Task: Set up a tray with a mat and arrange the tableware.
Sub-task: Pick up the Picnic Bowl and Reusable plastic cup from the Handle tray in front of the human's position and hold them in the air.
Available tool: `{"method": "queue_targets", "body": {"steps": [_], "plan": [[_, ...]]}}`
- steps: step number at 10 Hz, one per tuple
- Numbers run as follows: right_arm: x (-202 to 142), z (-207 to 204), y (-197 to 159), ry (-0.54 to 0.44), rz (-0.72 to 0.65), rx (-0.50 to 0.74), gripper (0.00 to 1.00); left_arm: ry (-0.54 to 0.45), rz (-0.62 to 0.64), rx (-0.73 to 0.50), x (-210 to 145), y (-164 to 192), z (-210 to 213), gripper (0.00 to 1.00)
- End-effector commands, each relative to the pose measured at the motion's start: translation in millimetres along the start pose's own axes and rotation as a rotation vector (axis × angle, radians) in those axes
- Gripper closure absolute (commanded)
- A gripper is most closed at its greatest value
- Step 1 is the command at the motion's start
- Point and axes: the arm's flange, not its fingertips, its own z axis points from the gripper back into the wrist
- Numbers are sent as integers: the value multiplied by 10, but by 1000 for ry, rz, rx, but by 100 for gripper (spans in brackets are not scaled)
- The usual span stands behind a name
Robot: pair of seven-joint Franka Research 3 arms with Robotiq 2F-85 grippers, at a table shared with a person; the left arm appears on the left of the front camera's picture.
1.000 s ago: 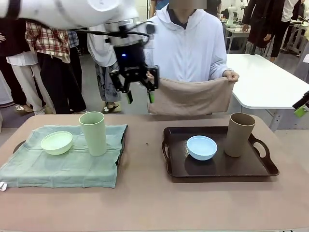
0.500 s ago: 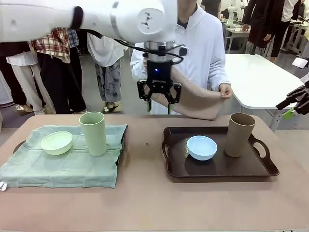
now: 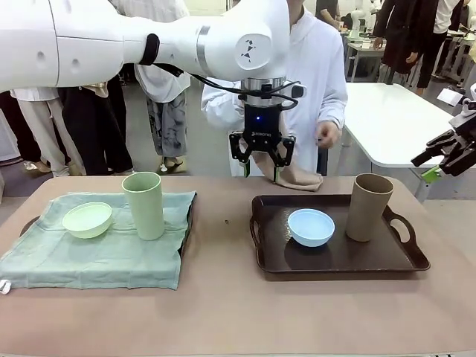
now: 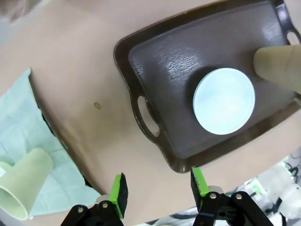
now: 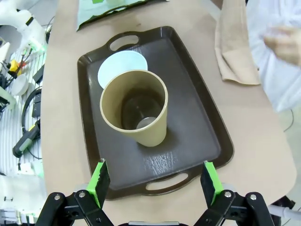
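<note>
The left end effector is hanging over the far side of the table, just behind the brown tray. Its fingers are pointing down. They are standing quite wide apart, and nothing is sitting between them. Right beside it, a tan mat is hanging with its lower end on the table, close to the far rim of the brown tray. One finger is showing in front of the mat, but I cannot tell if it is touching it. A person in a white top is standing across the table. One hand is hovering above the tan mat, apart from it.

The right end effector is floating off the right end of the table, up high. Its fingers are spread wide and it is holding nothing. It is looking down on the brown tray from above.

A blue bowl is sitting on the brown tray, near the middle. A tan cup is standing upright just beside it, nearer the right handle. The tray floor around them is showing bare and dark.

On the left side of the table, a green mat is lying spread out. The dark edge of a second tray is peeking out from under it. A green bowl is resting on the green mat, and a green cup is standing upright next to it.
</note>
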Motion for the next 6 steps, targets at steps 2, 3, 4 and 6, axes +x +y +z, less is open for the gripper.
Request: {"method": "queue_targets", "body": {"steps": [2,3,4,6], "plan": [[-18,-3,3,-2,-28,1,0,-5,13,4,-50,-1,52,28],[-12,11,0,0,-5,-2,0,-5,13,4,-50,-1,52,28],[9,-10,-177,-33,115,64,0,-1,1,-1,-4,-3,10,28],[-19,-285,-422,-27,347,106,0,-33,-16,-36,27,-240,-43,28]]}}
